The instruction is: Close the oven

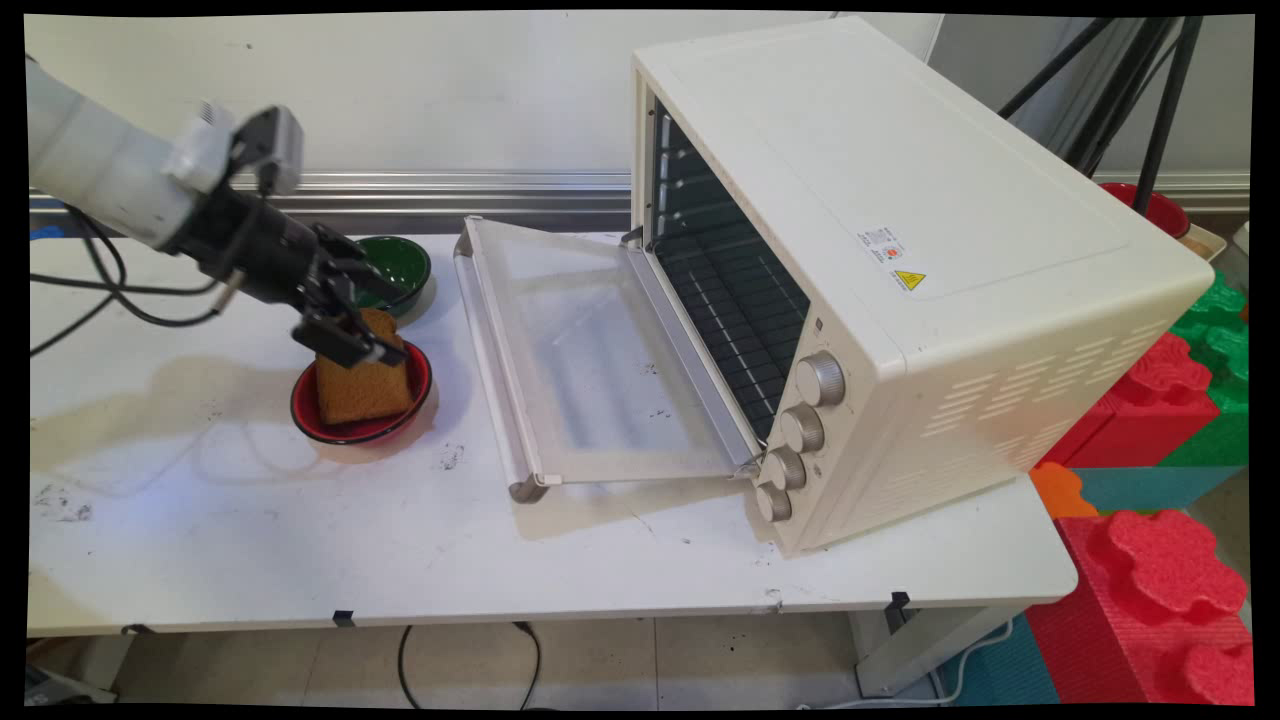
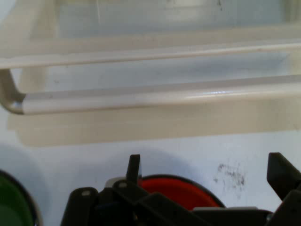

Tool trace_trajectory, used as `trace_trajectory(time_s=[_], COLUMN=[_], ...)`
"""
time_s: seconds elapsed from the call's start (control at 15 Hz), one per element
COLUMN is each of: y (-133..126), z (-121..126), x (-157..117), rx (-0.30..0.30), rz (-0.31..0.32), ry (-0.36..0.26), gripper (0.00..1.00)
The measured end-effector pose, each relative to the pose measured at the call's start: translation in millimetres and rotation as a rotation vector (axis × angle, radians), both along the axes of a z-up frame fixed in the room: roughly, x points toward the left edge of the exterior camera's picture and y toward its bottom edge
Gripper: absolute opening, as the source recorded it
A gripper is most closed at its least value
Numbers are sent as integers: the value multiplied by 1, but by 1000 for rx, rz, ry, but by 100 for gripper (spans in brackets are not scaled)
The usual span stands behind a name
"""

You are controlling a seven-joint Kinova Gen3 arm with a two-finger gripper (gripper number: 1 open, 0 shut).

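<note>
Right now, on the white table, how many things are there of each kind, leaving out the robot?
Bowls: 2, a red bowl under the gripper and a green bowl behind it
Bread slices: 1, a slice of bread standing in the red bowl
Toaster ovens: 1, a toaster oven, door open
Total: 4

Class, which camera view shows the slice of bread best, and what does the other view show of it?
The main view: the brown slice of bread stands in the red bowl, with the gripper at its top. The hand view shows only the bowl's red rim behind the linkage; no bread is visible.

Brown bread slice [image 1: 365, 383] upright in red bowl [image 1: 330, 425], beside green bowl [image 1: 405, 262].
</note>
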State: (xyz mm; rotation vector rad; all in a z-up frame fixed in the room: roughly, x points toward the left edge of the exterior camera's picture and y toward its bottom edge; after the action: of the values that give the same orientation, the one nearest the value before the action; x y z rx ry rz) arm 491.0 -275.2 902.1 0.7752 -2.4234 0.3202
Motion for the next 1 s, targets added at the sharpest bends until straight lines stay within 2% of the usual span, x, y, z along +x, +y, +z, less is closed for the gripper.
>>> trace_trajectory(time_s=[0.53,0.6,1.0], y=[-15,-16,-20], z=[-43,-47,-67], x=[-29,-31,-44], rx=[-8,-9,-29], rz=[-29,-30,-35], ry=[-4,-6,-10], gripper=[100,0,0])
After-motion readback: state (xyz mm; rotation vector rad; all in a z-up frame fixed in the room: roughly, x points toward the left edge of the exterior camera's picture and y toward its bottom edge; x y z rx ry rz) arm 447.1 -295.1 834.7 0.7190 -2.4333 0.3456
